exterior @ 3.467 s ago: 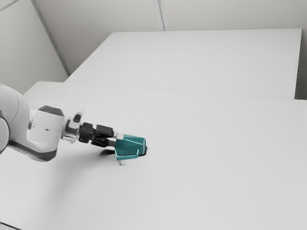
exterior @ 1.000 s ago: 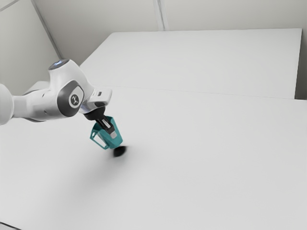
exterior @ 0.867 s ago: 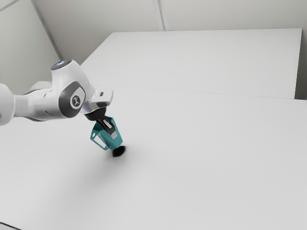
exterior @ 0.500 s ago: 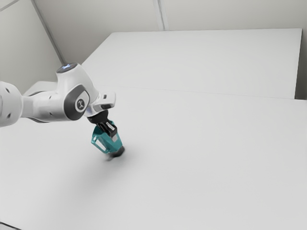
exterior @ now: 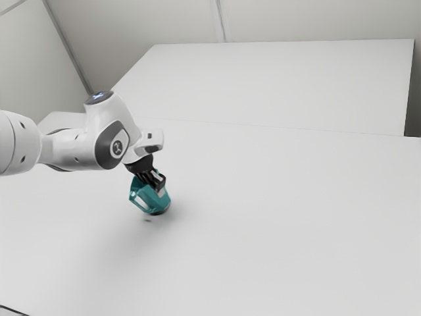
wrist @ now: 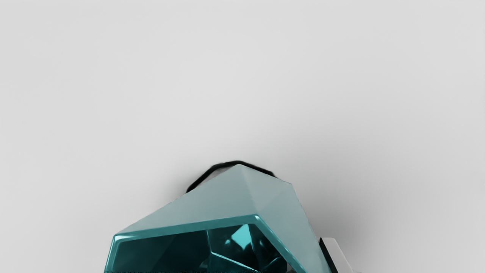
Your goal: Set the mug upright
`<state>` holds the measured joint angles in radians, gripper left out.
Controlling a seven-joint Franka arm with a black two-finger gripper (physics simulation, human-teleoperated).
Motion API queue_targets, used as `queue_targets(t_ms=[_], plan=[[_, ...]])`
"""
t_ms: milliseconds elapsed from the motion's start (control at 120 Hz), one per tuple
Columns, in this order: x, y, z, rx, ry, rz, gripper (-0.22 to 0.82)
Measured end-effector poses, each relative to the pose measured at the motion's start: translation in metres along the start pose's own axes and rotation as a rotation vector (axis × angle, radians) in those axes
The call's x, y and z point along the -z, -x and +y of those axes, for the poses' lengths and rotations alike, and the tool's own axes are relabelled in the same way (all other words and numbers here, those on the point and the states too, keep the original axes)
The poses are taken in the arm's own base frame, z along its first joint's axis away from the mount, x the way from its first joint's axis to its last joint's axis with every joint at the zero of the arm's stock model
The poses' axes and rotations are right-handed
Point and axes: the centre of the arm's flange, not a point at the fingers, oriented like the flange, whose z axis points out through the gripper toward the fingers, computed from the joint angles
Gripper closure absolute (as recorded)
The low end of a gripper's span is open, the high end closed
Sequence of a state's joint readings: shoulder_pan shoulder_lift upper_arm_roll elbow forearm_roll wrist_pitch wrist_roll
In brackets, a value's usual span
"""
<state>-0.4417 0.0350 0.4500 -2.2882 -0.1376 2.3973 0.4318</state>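
Claw (exterior: pixel 158 189) is closed w/ the mug's wall pinched near the rim; one pale fingertip (wrist: pixel 335 252) sits against the outer side. Held there: glossy teal faceted plastic-looking mug (exterior: pixel 155 203), tilted, not upright, mouth up toward the exterior view's left & base low toward its right. Rim (wrist: pixel 182 228) is angular w/ straight edges & a bright highlight at the corners; inside (wrist: pixel 170 254) is dark teal w/ creased facets & one light turquoise glint. Outer wall looks paler, greyish teal, in the wrist view, facets meeting in soft ridges. Handle (exterior: pixel 139 201), angular w/ a gap thru it, is on the exterior view's left side of the mug. Past the wall, a thin black edge (wrist: pixel 237 162) curves round the base end. Base is just above or on the smooth white counter (exterior: pixel 283 217); can't tell if they touch. Soft grey shadow around, plus a small dark patch (exterior: pixel 147 220) near the base. Farther off, behind the counter: 2nd white tabletop (exterior: pixel 263 79), then a pale grey wall (exterior: pixel 316 20) w/ a vertical strip (exterior: pixel 220 20).
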Motion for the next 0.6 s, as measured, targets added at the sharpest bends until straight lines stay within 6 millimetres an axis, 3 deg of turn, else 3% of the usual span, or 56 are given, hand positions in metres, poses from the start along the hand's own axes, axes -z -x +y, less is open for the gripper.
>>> queue_targets(t_ms=[300, 425, 600], plan=[[0.017, -0.006, 0.0, 0.004, 0.004, 0.038, 0.45], [0.042, -0.016, -0.002, -0.009, -0.01, 0.08, 0.39], [0.096, -0.038, -0.01, -0.036, -0.044, 0.129, 0.29]])
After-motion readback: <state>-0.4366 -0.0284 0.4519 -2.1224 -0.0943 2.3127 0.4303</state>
